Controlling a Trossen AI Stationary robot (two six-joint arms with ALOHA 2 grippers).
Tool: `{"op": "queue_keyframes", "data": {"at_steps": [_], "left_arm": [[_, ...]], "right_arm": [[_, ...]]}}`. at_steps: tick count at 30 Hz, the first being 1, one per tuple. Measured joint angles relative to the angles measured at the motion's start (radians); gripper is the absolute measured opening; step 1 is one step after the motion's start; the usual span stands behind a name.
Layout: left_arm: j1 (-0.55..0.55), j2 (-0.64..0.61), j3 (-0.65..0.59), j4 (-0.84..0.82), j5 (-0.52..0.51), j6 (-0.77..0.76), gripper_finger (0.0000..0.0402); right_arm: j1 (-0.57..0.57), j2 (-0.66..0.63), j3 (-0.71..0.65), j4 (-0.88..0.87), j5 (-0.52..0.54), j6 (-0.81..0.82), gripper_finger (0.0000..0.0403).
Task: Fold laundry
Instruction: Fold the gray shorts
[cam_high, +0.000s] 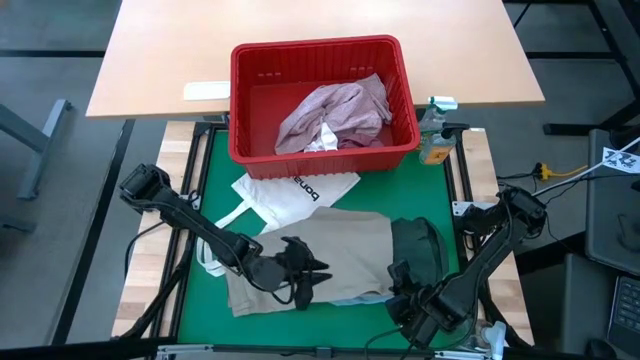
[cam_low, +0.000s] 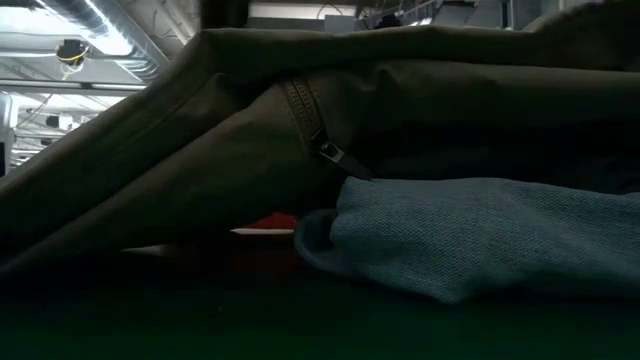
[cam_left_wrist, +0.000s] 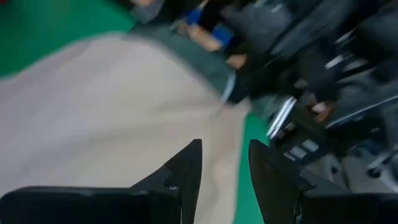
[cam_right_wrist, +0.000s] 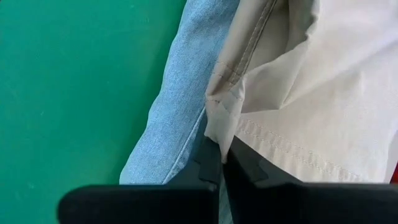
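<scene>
While the right gripper (cam_right_wrist: 221, 163) pinches the khaki garment (cam_high: 330, 245)'s near-right hem, a fold looks set to begin.
Near-left, the left gripper (cam_left_wrist: 225, 171), fingers spread, hovers over the cloth, likely to steady it.

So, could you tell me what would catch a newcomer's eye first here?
Probably the red basket at the far edge of the green mat, holding pink cloth. Nearer, both arms meet over the beige garment: the right gripper is shut on its corner, the left gripper open above it.
</scene>
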Motion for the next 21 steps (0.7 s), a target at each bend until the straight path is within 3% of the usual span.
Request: {"op": "queue_keyframes", "data": {"at_steps": [4, 17, 21], "left_arm": [[0.008, 0.03, 0.0, 0.151, 0.006, 0.08, 0.0126], [0.044, 0.081, 0.0, 0.226, 0.004, 0.078, 0.0126], [0.048, 0.092, 0.0, 0.316, 0.011, 0.11, 0.0126]], "right_arm": [[0.0, 0.0, 0.0, -0.002, 0.0, -0.008, 0.0007], [0.0, -0.002, 0.0, -0.003, 0.017, -0.079, 0.0016], [0.0, -0.002, 0.02, -0.018, 0.018, -0.079, 0.0016]]}}
